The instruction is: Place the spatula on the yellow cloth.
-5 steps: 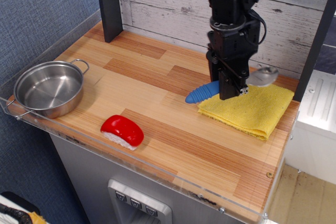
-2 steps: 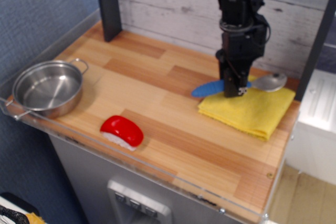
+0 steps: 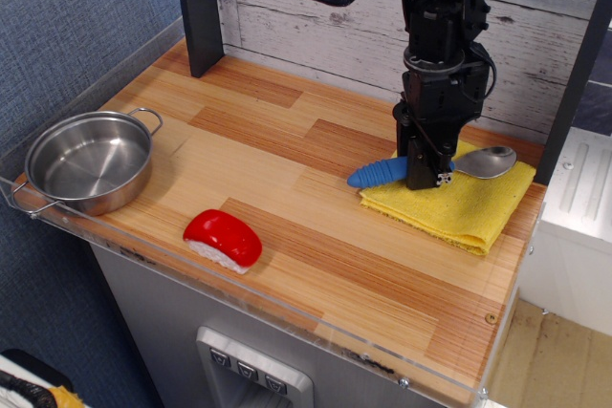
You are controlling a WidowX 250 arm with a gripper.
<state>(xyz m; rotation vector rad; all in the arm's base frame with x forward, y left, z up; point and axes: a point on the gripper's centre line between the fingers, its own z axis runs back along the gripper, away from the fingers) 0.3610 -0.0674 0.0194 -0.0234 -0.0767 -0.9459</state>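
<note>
Table [image 3: 316, 265] is carrying one pot [image 3: 88, 160], one sushi toy [image 3: 223, 238], one spatula [image 3: 478, 161], one yellow cloth [image 3: 469, 203], and one gripper [image 3: 423, 175] is hanging over it; no duplicates showing of any kind.

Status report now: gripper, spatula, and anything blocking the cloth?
Gripper low over spatula, grip state unclear. Spatula bowl on yellow cloth, blue handle sticking out past its left edge. Nothing else blocking the cloth.
</note>
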